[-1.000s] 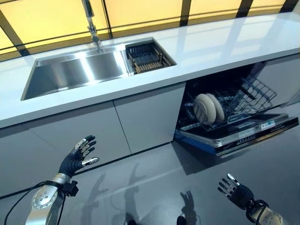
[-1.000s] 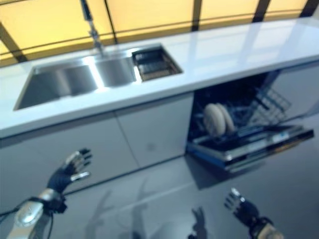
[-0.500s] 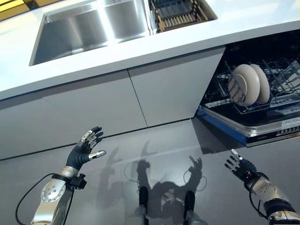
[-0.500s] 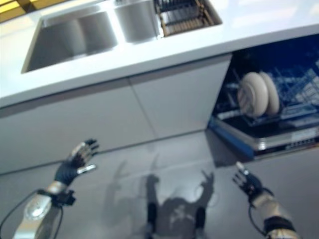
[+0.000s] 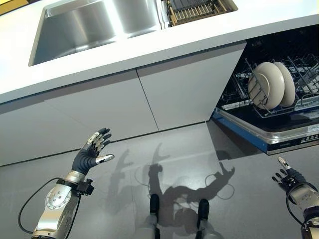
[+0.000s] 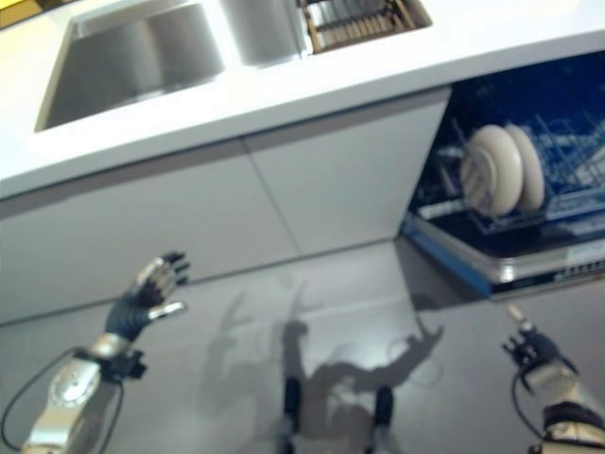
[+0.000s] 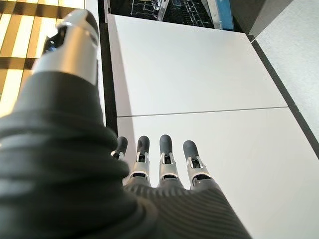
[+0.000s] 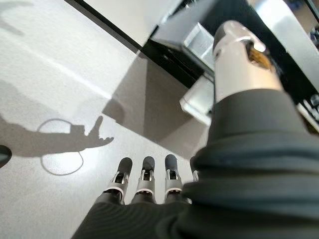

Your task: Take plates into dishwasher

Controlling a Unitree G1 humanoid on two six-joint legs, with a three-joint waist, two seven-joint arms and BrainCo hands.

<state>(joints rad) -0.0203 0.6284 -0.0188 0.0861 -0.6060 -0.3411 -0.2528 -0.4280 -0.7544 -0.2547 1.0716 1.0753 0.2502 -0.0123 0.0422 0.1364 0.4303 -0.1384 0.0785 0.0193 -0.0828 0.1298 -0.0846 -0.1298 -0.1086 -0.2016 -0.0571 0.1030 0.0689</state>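
Since the earlier frames the view has tipped down from the counter toward the floor (a camera shift, not a move of the fixtures), and the right hand (image 5: 288, 179) has drawn off toward the near right corner. Both hands are empty: the right hand's fingers (image 8: 143, 174) are extended over bare floor, and the left hand (image 5: 90, 156), at near left in front of the cabinet doors (image 5: 124, 104), is likewise spread with straight fingers, holding nothing. Outward from the hands, the dishwasher (image 5: 279, 134) stands open at far right, its door lowered and lower rack (image 5: 299, 94) pulled out. Two plates (image 5: 271, 85) stand upright on edge in that rack, one just behind the other, apparently seated between the tines. Above, the sink (image 5: 94, 22) is set into the white counter (image 5: 149, 50), with a small drainer basket (image 5: 199, 7) at its right end; neither shows any plate in the part visible. Assessment: the loading appears done for the two plates in view, and no further plate can be seen on the counter, in the sink or in either hand. What remains, if anything, would be pushing the rack in and closing the door; whether more plates lie outside the view cannot be told.
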